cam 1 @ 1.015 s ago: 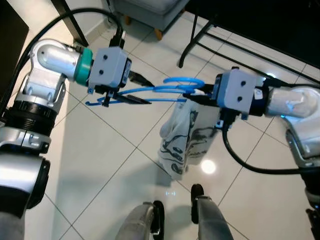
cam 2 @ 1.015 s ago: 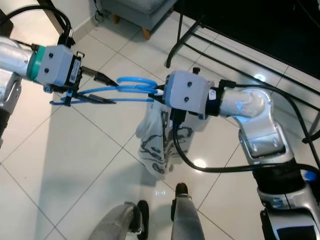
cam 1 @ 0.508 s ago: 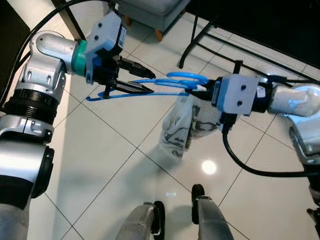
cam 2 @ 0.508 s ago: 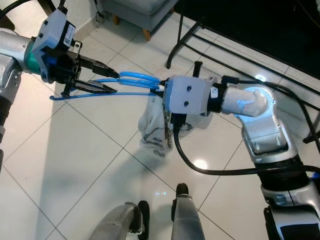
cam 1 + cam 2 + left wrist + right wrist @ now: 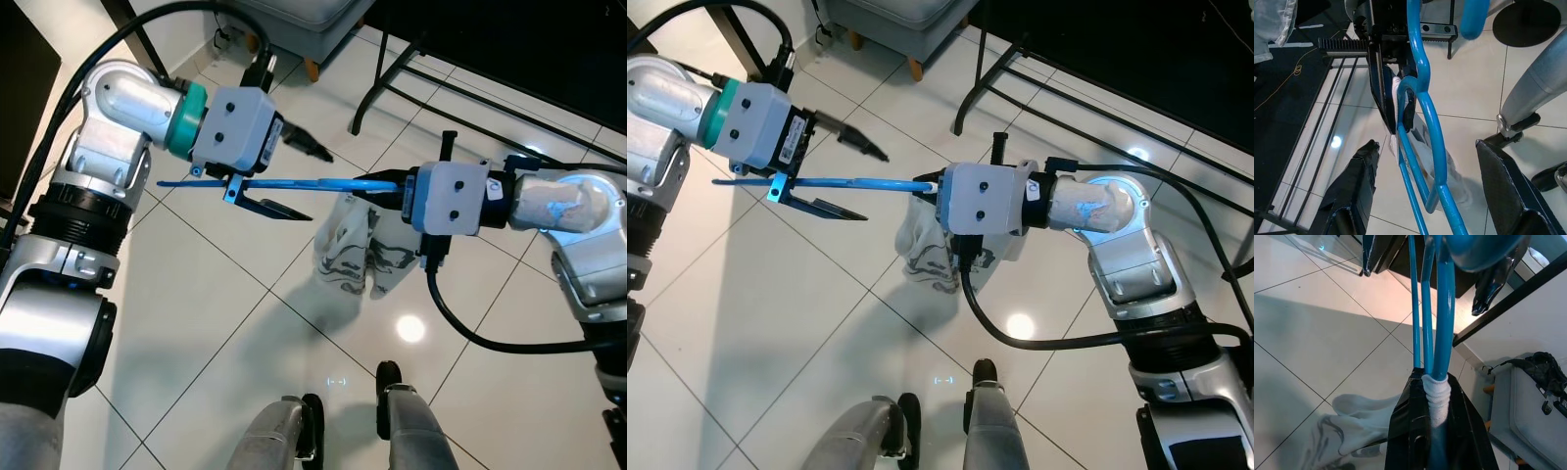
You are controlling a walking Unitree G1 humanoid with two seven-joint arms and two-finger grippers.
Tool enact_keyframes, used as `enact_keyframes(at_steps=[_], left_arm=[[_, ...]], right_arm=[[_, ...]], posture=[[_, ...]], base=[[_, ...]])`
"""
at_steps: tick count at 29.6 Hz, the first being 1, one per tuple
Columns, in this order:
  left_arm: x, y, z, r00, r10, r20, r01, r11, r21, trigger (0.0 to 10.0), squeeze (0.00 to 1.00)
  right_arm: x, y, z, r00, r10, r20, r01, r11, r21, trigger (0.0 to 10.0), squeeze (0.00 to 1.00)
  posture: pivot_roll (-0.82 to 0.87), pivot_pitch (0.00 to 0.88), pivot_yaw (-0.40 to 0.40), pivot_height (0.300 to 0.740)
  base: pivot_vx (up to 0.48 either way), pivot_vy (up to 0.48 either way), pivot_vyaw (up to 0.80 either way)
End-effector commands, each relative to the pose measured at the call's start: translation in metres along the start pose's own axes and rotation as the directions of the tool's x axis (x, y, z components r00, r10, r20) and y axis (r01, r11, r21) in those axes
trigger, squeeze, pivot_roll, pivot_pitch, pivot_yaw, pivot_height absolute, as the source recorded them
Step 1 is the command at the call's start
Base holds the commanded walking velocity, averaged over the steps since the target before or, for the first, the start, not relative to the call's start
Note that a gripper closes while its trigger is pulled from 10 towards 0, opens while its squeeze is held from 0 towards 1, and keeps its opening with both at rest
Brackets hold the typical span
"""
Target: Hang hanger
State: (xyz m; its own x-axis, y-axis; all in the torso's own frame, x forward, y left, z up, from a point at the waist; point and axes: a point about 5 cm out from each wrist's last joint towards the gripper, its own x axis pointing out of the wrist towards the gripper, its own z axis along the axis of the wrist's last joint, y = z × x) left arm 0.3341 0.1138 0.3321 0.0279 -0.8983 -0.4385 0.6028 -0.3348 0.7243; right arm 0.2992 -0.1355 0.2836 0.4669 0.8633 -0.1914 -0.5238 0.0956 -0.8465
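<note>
A blue hanger (image 5: 294, 183) lies level in the air between my two arms, seen edge-on as a thin line. A white garment with dark print (image 5: 358, 257) hangs from its right part. My right gripper (image 5: 400, 192) is shut on the hanger where the white cloth wraps it (image 5: 1438, 396). My left gripper (image 5: 318, 186) is open. Its two black fingers (image 5: 1359, 188) stand wide on either side of the hanger's bars (image 5: 1422, 147) without touching them.
A black metal rack frame (image 5: 392, 73) stands ahead on the white tile floor (image 5: 196, 323). A grey upholstered seat (image 5: 294, 20) is at the top, dark furniture (image 5: 20, 88) at the far left. My feet (image 5: 343, 431) show at the bottom.
The hanger has rolled from a flat, looped outline to edge-on. My left gripper's fingers have spread wider around it. The garment hangs a little higher.
</note>
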Motion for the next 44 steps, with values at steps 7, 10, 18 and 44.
enact_keyframes(at_steps=[7, 10, 18, 44], left_arm=[[-0.028, -0.003, -0.001, 0.995, -0.025, -0.097, 0.026, 1.000, 0.005, 10.0, 0.00], [-0.038, -0.021, -0.006, 0.998, -0.035, -0.056, 0.027, 0.989, -0.145, 10.0, 0.00], [-0.044, -0.010, -0.015, 0.967, 0.252, 0.028, -0.231, 0.921, -0.313, 10.0, 0.00], [-0.008, -0.098, -0.125, 0.398, 0.759, -0.516, -0.702, -0.111, -0.704, 10.0, 0.00]], right_arm=[[0.001, 0.000, 0.000, 1.000, -0.019, 0.008, 0.019, 1.000, -0.011, 0.0, 0.00], [-0.003, -0.003, -0.007, 0.996, -0.088, -0.017, 0.089, 0.995, 0.033, 0.0, 0.00], [-0.011, -0.007, -0.020, 0.976, -0.209, -0.055, 0.214, 0.971, 0.111, 0.0, 0.00], [0.016, 0.084, -0.065, 0.978, -0.142, -0.150, 0.203, 0.794, 0.572, 0.0, 0.00]], posture=[[-0.10, 0.195, 0.202, 0.737], [-0.09, 0.195, 0.209, 0.737], [-0.08, 0.201, 0.201, 0.737], [-0.13, 0.262, 0.114, 0.737]], base=[[0.000, 0.000, 0.00], [0.000, 0.000, 0.00], [0.000, 0.000, 0.00], [0.000, 0.000, 0.00]])
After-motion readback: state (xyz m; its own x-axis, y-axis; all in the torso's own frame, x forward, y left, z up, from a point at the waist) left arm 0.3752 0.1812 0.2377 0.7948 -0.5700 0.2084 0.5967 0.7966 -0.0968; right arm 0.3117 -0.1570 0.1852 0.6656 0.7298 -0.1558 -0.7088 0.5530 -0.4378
